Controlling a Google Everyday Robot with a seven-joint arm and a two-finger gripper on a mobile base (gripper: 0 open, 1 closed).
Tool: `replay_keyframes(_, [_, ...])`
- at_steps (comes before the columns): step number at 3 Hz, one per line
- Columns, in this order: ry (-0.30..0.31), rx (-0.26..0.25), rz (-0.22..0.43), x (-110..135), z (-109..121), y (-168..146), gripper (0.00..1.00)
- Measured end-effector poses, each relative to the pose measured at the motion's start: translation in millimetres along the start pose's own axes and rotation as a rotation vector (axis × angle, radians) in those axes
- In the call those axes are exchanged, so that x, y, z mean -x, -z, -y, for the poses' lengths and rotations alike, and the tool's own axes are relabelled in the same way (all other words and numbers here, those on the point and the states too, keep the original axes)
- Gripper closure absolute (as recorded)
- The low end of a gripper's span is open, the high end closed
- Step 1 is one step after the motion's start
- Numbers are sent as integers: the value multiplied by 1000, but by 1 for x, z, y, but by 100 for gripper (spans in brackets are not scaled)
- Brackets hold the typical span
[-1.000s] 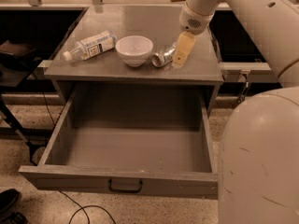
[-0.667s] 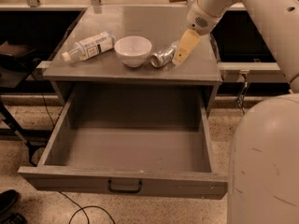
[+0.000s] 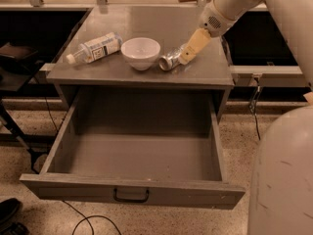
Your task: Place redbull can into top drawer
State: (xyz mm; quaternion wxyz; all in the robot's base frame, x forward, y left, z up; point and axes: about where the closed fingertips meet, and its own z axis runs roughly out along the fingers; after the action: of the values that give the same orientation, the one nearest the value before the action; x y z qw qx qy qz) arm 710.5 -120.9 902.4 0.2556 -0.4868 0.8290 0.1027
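Claw hovers open near the redbull can lying beside the bowl.

No writing can be read on the bottle label or the redbull can beside the hand.

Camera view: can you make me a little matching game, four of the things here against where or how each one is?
Things:
1. redbull can
2. bowl
3. plastic bottle
4. top drawer

Places and states:
A. pulled open, below the countertop
B. lying down, at the countertop's left end
C. white, upright, between the other two
D. lying down, beside the gripper, right of the bowl

Pairs: 1-D, 2-C, 3-B, 4-A.
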Motion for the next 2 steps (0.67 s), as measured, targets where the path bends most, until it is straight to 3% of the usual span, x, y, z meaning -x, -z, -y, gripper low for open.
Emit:
replay_keyframes(1, [-77,3,47,-6,4,-4,0])
replay_keyframes(2, [-193,8,101,-10,9,-19,0])
